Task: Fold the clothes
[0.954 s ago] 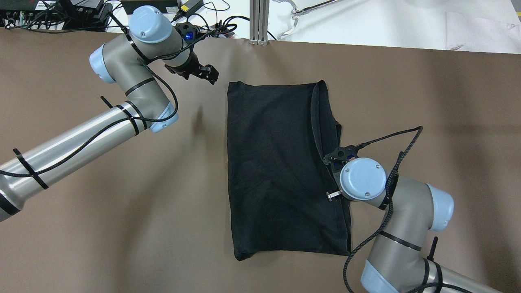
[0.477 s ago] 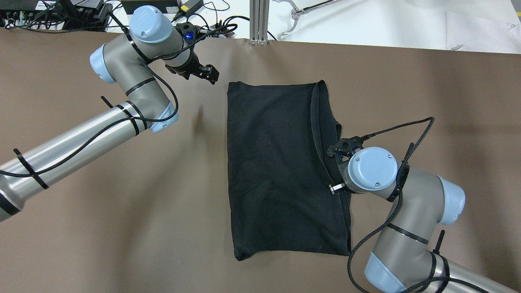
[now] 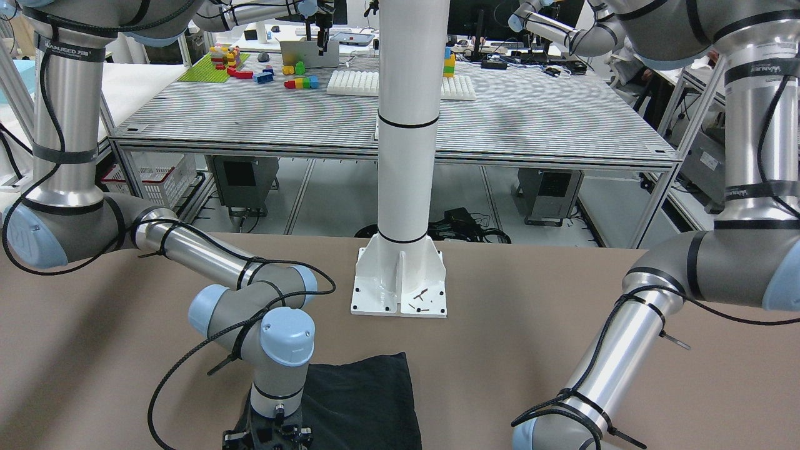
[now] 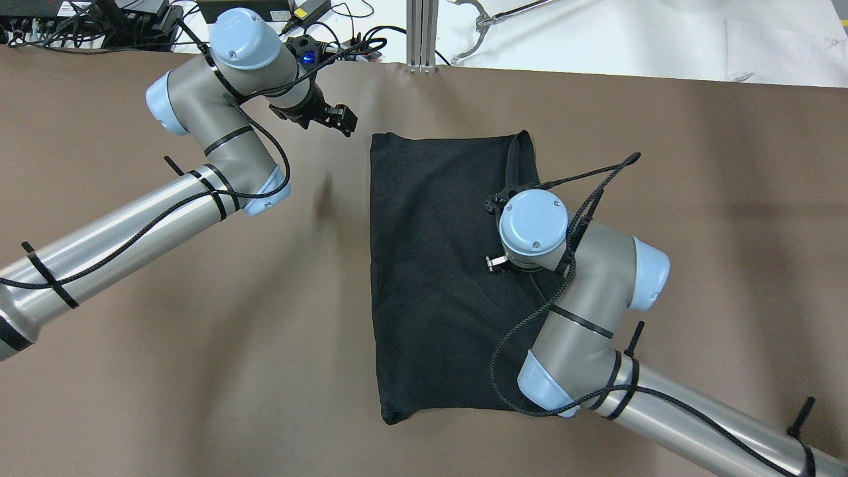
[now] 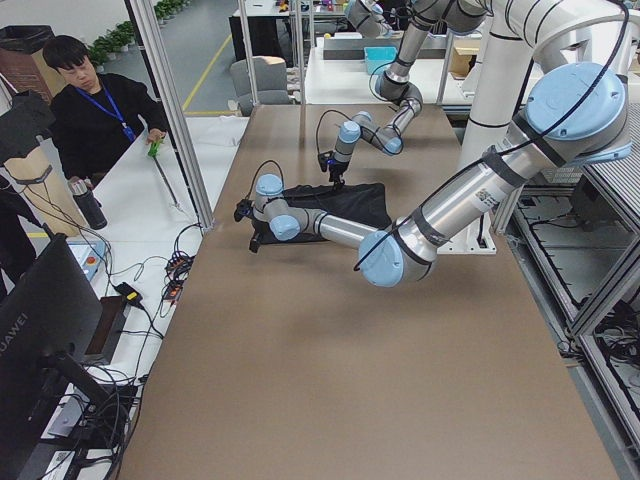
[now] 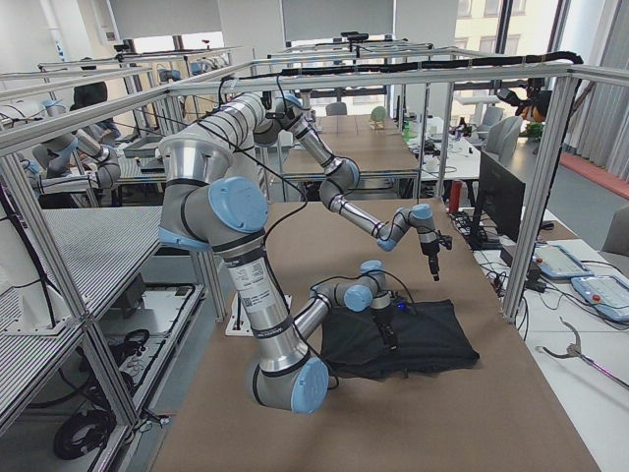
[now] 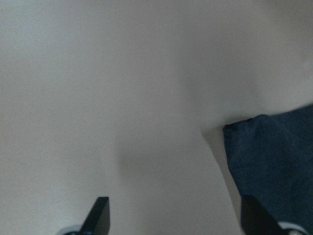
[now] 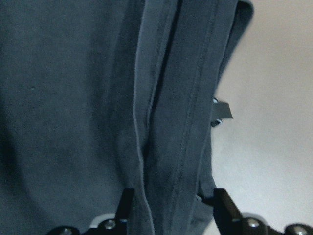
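Hovering over the clothes [image 4: 430,265], flat in the middle of the table [image 4: 199,371], with the right gripper [image 8: 172,196] spread and the hem [image 8: 190,122] between its fingers [image 8: 126,208]. Left gripper [image 4: 341,120] spread too, empty, by the table's far edge. Might grab just one layer or bunch it up if closed too high.

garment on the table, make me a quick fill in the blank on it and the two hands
1. The garment lying on the brown table is ____ in colour.
2. The hand poised over the garment's hemmed folds belongs to the robot's ____ arm.
3. The left hand hangs over bare table beside the garment's corner, its jaws wide ____.
Missing words: black; right; open.
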You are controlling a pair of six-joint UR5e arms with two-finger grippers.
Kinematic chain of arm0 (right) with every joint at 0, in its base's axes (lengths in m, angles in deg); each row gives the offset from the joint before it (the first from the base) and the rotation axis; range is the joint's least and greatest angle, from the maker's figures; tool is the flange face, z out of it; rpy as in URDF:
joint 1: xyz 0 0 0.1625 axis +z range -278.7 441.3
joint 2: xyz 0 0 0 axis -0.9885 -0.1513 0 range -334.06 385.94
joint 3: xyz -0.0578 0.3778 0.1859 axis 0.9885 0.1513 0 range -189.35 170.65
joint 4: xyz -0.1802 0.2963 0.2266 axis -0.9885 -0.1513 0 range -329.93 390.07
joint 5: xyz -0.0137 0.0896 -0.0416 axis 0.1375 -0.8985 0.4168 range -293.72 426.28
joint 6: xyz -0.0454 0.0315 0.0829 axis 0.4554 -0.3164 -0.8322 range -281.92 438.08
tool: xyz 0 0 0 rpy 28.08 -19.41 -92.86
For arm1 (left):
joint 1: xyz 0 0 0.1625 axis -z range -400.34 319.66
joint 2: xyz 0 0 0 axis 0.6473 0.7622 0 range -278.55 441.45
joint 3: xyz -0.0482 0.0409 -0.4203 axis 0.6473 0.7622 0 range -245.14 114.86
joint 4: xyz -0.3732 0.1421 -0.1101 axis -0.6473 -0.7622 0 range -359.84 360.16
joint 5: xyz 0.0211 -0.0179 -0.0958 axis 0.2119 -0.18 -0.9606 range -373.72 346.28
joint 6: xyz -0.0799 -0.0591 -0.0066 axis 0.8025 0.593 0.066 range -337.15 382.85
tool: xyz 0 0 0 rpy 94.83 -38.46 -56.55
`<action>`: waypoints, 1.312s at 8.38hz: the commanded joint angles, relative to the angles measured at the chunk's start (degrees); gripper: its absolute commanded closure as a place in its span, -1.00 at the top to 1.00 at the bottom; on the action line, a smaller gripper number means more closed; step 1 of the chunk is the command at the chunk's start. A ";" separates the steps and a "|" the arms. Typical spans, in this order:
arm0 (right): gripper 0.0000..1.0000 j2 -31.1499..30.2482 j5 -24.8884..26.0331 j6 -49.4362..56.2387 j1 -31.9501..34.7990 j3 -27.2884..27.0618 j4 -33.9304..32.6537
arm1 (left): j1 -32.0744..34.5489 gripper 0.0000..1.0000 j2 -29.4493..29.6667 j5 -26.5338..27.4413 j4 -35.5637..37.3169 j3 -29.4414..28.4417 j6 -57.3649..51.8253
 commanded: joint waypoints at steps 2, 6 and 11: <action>0.84 4.89 0.03 -0.61 2.26 13.27 9.19 | 0.01 0.89 -0.04 0.00 0.00 0.17 0.00; 0.87 4.80 -2.77 0.53 6.64 14.45 10.38 | -0.08 0.89 -0.04 0.00 0.00 0.17 0.00; 0.87 -1.70 -7.49 6.75 12.34 14.01 15.56 | -0.08 0.89 -0.12 0.00 0.00 0.17 0.00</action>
